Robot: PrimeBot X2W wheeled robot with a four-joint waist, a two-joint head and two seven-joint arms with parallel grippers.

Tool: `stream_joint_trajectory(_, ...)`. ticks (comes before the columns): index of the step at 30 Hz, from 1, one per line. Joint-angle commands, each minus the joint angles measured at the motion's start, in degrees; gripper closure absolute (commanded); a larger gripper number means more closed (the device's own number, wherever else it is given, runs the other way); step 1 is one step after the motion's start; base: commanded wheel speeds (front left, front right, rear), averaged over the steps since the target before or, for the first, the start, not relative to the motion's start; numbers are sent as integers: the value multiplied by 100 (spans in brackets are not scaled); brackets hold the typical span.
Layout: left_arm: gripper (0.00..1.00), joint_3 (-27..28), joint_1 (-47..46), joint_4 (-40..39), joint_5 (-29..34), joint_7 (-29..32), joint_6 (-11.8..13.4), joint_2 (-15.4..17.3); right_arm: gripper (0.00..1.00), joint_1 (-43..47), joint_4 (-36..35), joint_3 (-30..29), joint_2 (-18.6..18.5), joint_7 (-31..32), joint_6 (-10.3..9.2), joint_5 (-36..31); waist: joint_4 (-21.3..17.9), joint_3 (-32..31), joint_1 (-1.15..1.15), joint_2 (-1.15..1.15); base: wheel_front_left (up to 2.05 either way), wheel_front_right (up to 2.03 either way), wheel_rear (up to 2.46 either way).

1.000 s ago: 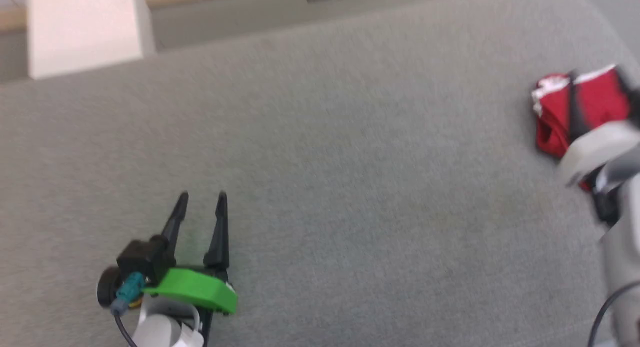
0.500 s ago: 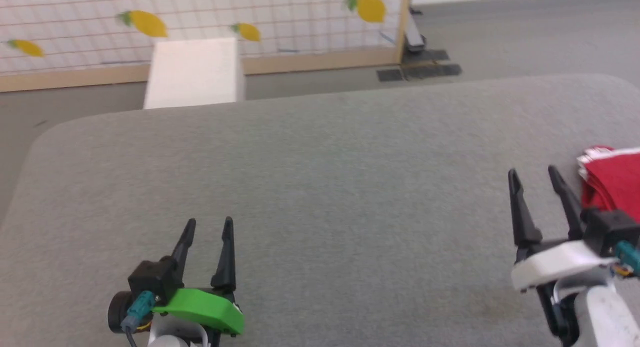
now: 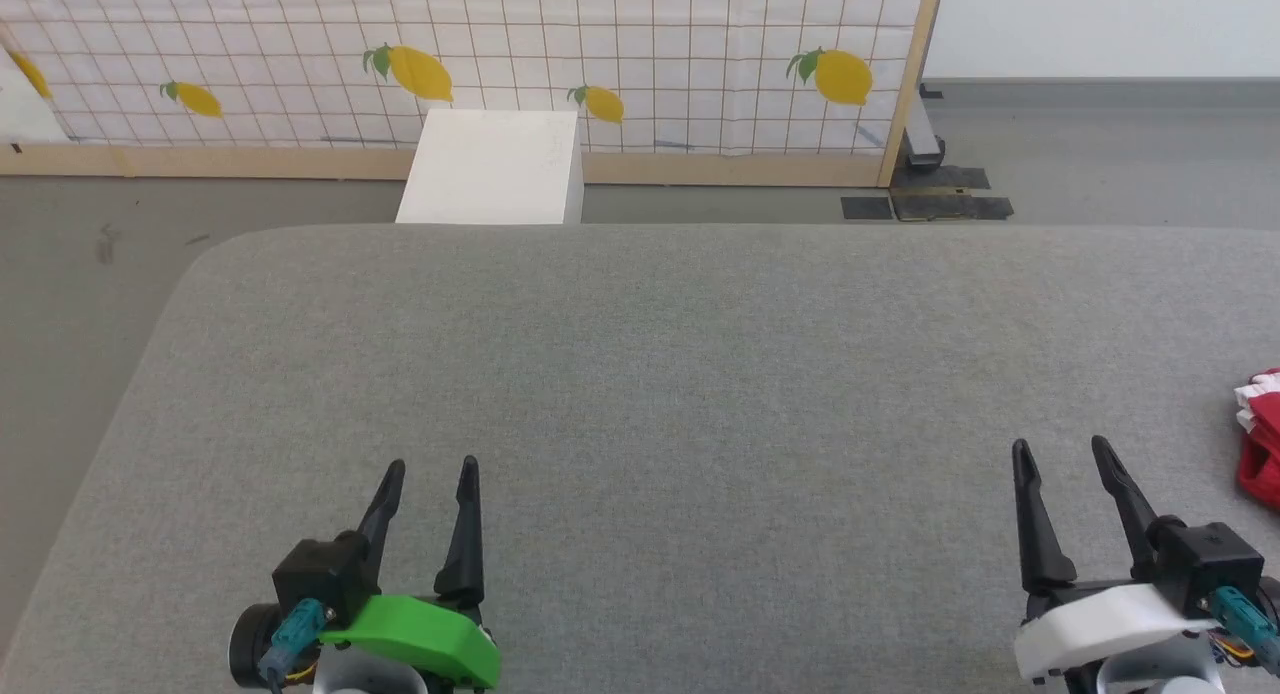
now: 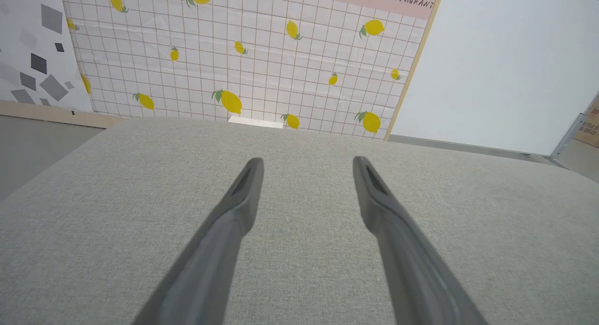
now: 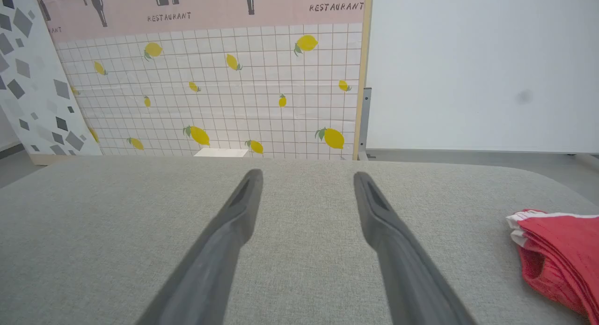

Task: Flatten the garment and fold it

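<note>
The garment (image 3: 1261, 444), bright red with white trim, lies folded in a small stack at the table's right edge, cut off by the head view's border. In the right wrist view the garment (image 5: 559, 252) sits at the lower right, apart from the fingers. My right gripper (image 3: 1062, 452) stands open over the grey table, a little to the left of the garment, with nothing between its fingers (image 5: 234, 226). Far to the left, my left gripper (image 3: 432, 470) is open and empty too, its fingers (image 4: 238, 203) over bare grey cloth.
The grey fabric-covered table (image 3: 650, 374) spans the head view, with rounded far corners. Beyond its far edge stand a white box (image 3: 492, 169) on the floor and a lemon-patterned grid screen (image 3: 500, 54).
The head camera has swung up and left, so the garment has slid to the right border. The right gripper has drawn back from the garment and now stands apart from it, open.
</note>
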Motion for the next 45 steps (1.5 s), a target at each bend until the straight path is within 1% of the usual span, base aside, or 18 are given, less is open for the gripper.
stream_joint_trajectory(1, 0, -5, 68, -16, -60, -21, 32, -13, 0, 94, -54, -36, 21, -43, -10, -26, 8, 22, 0, 0, 0, 0, 0)
stream_joint_trajectory(8, 0, 16, 40, -40, -96, -21, 54, -13, 0, 197, -184, -139, 44, -50, -10, -35, 6, 68, 0, 0, 0, 0, 0)
stream_joint_trajectory(32, 0, 15, 75, -4, -173, -22, 88, -14, 0, 329, -220, -106, 48, -62, -10, 220, -30, -9, 0, 0, 0, 0, 0)
stream_joint_trajectory(33, 100, 14, 1, -7, -167, 1, 55, 0, 100, 266, -190, -116, 31, -6, 0, 168, -30, -9, 0, 0, 0, 0, 0)
stream_joint_trajectory(45, 100, 2, -1, -19, -164, 25, 58, 1, 100, 261, -195, -113, 28, 20, 0, 153, -34, -9, 0, 0, 0, 0, 0)
